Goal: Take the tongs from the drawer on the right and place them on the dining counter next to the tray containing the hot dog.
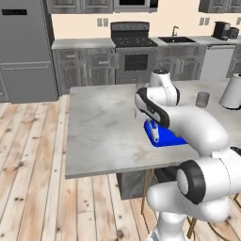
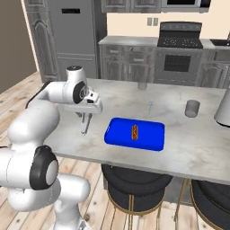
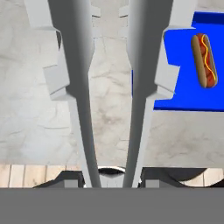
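Closed around the joined end of the tongs (image 2: 84, 125), the tool (image 2: 86, 113) points straight down, with the two silvery arms roughly level over the dining tabletop (image 2: 197, 143). In the hand view, held between the tool (image 3: 112, 176) fingertips and spreading slightly apart toward their free ends. Low over the marble, at the near left part of the slab; cannot tell whether the tips touch stone or stop just short.

Just to the right, the blue tray (image 2: 119, 134), flat on the tabletop with the hot dog (image 2: 134, 131) lying along its middle. Near the tongs, not touching them. Farther right, well apart: a grey cup (image 2: 192, 108) and a white kettle (image 2: 223, 110). Below the near edge, dark round stools (image 2: 134, 182).

Probably the last step: lowering and letting go beside the tray.

Risks from here:
- Released roughly level like this, likely to shift in a direction nobody chose. Toward the tray: clipping its rim or landing across the hot dog. Toward the near side: sliding off the edge onto the stools or the floor.
- Pressed down too far before release: tips jammed against stone, arms splayed or twisted in the grip.
- Let go from too high: bounce and skid on the smooth marble, ending away from the tray.
- Opened only partway: metal hooked on a finger and dragged along as the hand lifts.

Safer, by this reading: keep the tongs level, parallel to the tray's left side, before opening.
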### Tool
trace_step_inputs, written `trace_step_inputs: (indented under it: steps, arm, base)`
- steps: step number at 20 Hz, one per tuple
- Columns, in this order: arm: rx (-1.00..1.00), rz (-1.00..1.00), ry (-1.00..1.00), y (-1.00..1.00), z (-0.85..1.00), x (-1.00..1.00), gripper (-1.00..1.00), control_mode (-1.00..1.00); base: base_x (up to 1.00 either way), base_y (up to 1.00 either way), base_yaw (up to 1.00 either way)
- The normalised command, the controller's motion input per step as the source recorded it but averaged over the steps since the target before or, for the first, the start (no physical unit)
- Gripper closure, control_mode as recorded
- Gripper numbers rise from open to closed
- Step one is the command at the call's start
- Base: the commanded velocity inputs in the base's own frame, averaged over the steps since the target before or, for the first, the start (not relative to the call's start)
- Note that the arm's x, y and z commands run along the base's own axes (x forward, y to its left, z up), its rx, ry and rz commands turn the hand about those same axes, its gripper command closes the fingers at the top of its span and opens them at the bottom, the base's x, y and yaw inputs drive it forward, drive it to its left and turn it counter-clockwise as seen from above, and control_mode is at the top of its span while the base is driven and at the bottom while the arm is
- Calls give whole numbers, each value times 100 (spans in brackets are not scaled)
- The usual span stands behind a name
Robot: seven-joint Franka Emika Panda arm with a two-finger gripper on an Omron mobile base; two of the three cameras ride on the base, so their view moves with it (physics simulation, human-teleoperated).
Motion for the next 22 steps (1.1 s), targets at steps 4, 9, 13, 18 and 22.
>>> trace_step_inputs:
  steps: [4, 9, 13, 18, 22]
  arm:
    - [-10, -6, 0, 0, -52, 49, 100, -100]
    - [-4, -6, 0, 0, -40, 41, 100, -100]
    - [0, -5, 0, 0, -20, 31, 100, -100]
    - [0, -1, 0, 0, -26, 35, 100, -100]
    - [0, 0, 0, 0, -31, 36, 100, -100]
  base:
    - [0, 0, 0]
    - [0, 0, 0]
    - [0, 0, 0]
    - [0, 0, 0]
    - [0, 0, 0]
